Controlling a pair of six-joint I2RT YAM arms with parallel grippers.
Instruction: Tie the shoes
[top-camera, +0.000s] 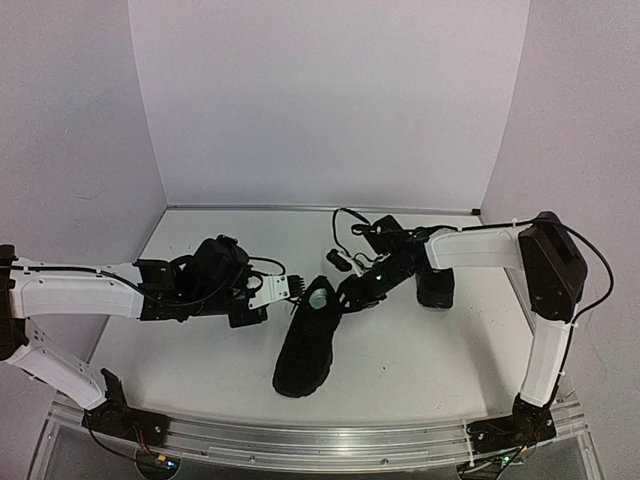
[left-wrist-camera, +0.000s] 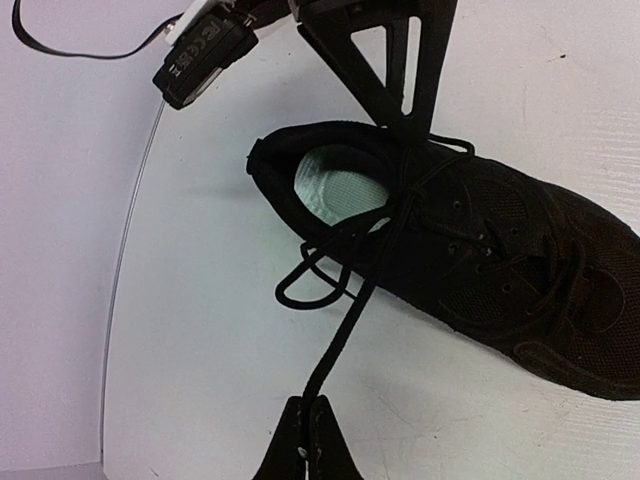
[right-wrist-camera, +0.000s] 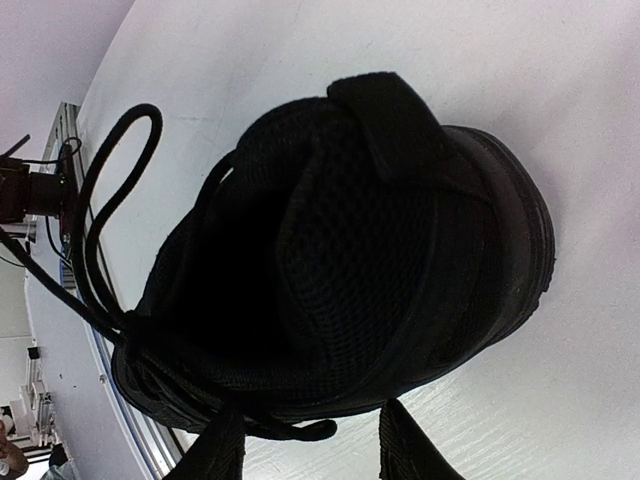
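**Left gripper pinches one lace taut; right gripper stands open at a heel**

From the top camera, my left gripper (top-camera: 280, 292) sits just left of the middle shoe (top-camera: 303, 350). My right gripper (top-camera: 347, 294) is just right of its collar. That shoe's long axis runs from the heel at the far end to the toe pointing towards the arm bases, slightly slanted. The second shoe (top-camera: 437, 286) lies behind the right forearm, partly hidden.

In the left wrist view the fingers are closed on a thin black lace (left-wrist-camera: 338, 345). It runs straight up to the eyelets beside the pale green insole (left-wrist-camera: 335, 185). A slack loop lies on the white table (left-wrist-camera: 200, 330) next to it. The upper is matte mesh.

In the right wrist view the fingers stand apart and, as far as I can see, hold nothing. A woven heel (right-wrist-camera: 380, 220) with a pull tab fills the view; I cannot tell which shoe it belongs to.

I judge the left arm should pull next, sideways across the long axis.
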